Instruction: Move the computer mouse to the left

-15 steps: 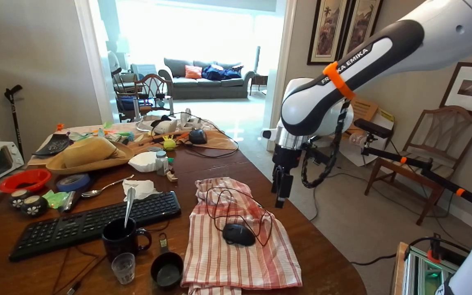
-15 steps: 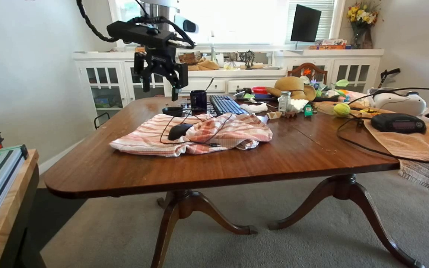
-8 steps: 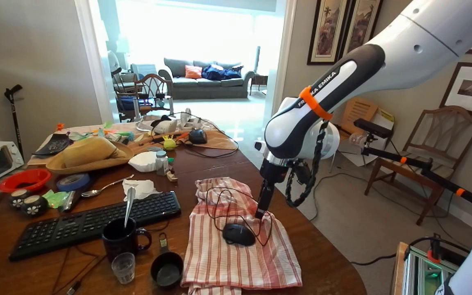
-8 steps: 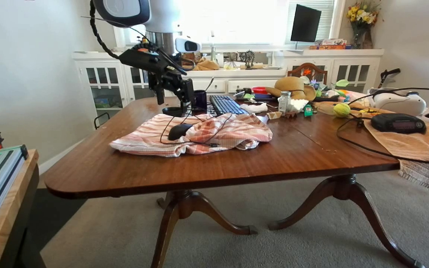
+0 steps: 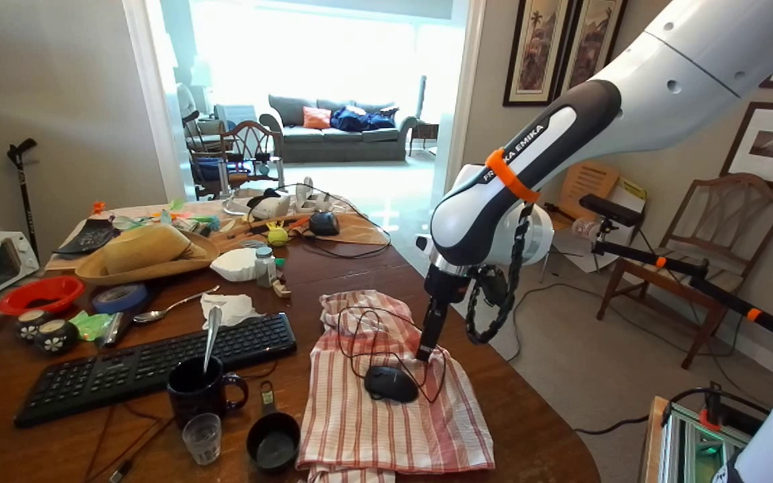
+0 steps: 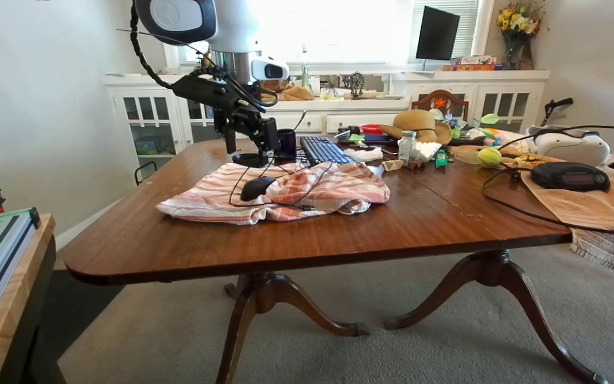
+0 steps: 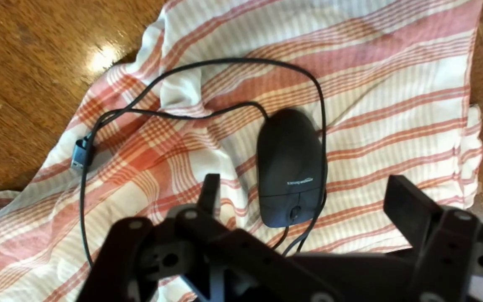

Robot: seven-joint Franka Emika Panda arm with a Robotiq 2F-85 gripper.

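Observation:
The black computer mouse [image 5: 391, 384] lies on a red-and-white striped cloth [image 5: 386, 436] on the table. It also shows in an exterior view [image 6: 257, 189] and in the wrist view [image 7: 290, 163], its cable looped around it and along one side. My gripper [image 7: 304, 184] is open and empty above the cloth. In the wrist view its two fingers stand wide apart, one on either side of the mouse's button end, not touching it. In both exterior views the gripper [image 5: 425, 352] [image 6: 247, 154] hovers above and close to the mouse; one exterior view shows the fingers overlapping.
Left of the cloth are a black keyboard [image 5: 158, 362], a dark mug [image 5: 195, 392] with a spoon, a clear cup [image 5: 202, 439] and a black measuring cup [image 5: 274, 443]. A straw hat [image 5: 145, 251] and a glass shaker [image 5: 265, 267] stand farther back. The table edge [image 5: 527, 376] is near the arm.
My gripper has come down and over toward the mouse and tilted, mostly in the first half second, then only slightly lower. It stays open. The mouse and cloth have not moved.

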